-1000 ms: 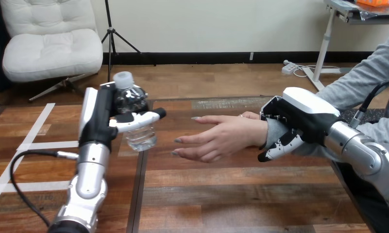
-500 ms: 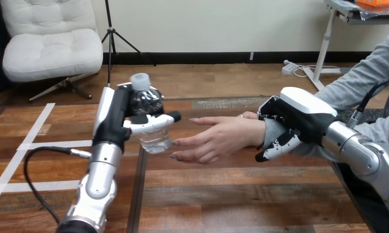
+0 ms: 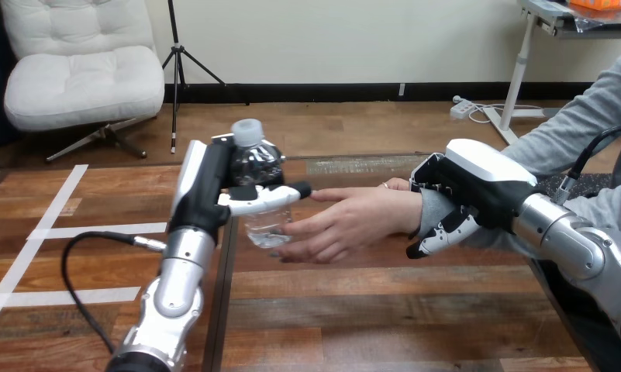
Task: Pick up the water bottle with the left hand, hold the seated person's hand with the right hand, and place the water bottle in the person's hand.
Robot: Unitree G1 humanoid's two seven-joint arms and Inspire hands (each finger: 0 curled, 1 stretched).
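Scene: Two robot arms reached over a brown wooden worktop [image 3: 384, 310] of long planks. A person sat at its right side.
Left hand: The robot's black-and-white left hand [image 3: 206, 182] was raised above the worktop, left of centre, on a silver forearm that came up from the bottom edge. Its fingers and thumb were wrapped round a small clear plastic water bottle [image 3: 257, 163] with a white cap. The thumb lay across the front of the bottle.
Water bottle: It stood upright in the left hand's grasp, lifted clear of the worktop, cap at the top. Its clear lower part showed below the thumb.
Person's hand: The person's hand [image 3: 353, 221] reached in from the right and was held above the middle of the worktop. Its fingers were loosely extended and pointed left towards the bottle.
Bottle and person's hand: The bottle's lower part was right at the person's fingertips. Whether they touched could not be told. The person's fingers were not closed round it.
Right hand: The robot's right hand [image 3: 477, 182], black with a white shell on its back, was clamped on the person's wrist [image 3: 435, 213] at the cuff of a grey sleeve. Its fingers curled over the top and its thumb hooked underneath.
Tape: White tape strips [image 3: 59, 232] lay flat on the left part of the worktop, well apart from both hands.
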